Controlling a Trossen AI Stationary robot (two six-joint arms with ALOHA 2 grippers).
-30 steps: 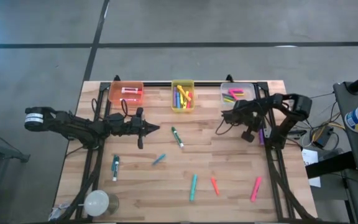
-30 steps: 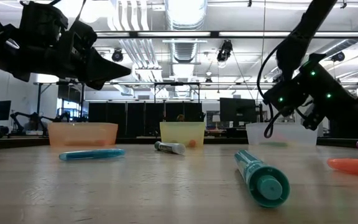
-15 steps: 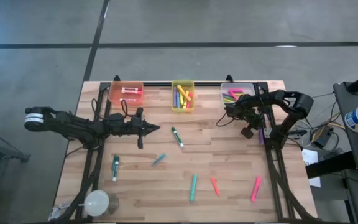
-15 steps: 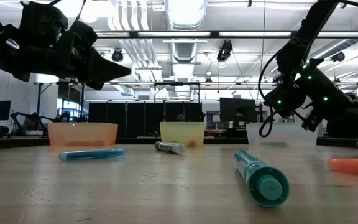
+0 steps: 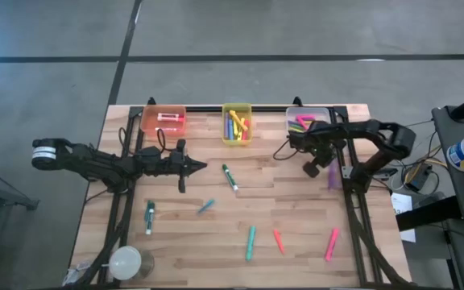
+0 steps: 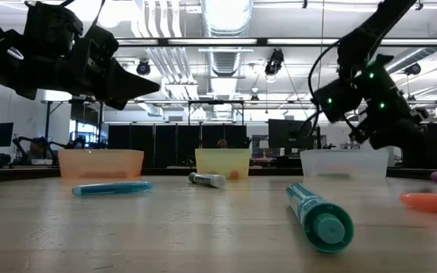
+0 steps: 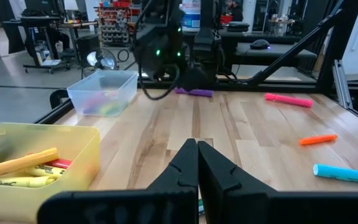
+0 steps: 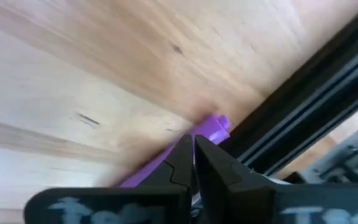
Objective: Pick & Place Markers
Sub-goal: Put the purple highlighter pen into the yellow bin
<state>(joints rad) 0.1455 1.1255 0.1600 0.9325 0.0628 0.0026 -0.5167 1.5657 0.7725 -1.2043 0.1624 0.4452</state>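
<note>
Several markers lie loose on the wooden table: a green-and-white one (image 5: 229, 176), a small blue one (image 5: 206, 206), two teal ones (image 5: 149, 216) (image 5: 250, 242), an orange one (image 5: 278, 240), a pink one (image 5: 331, 243) and a purple one (image 5: 333, 175) beside the right rail. My right gripper (image 5: 311, 169) is shut and hangs slanting down just over the purple marker (image 8: 211, 127), clear of it. My left gripper (image 5: 202, 167) is shut, level above the table's left middle, holding nothing. More markers lie in the three bins at the far edge.
An orange bin (image 5: 164, 121), a yellow bin (image 5: 237, 123) and a clear bin (image 5: 307, 122) stand in a row along the far edge. Black frame rails (image 5: 353, 209) run down both sides of the table. A white round object (image 5: 125, 262) sits at the near left corner.
My right gripper has shifted a little toward the table's left and rolled about its own axis, staying shut. The left arm has kept still.
</note>
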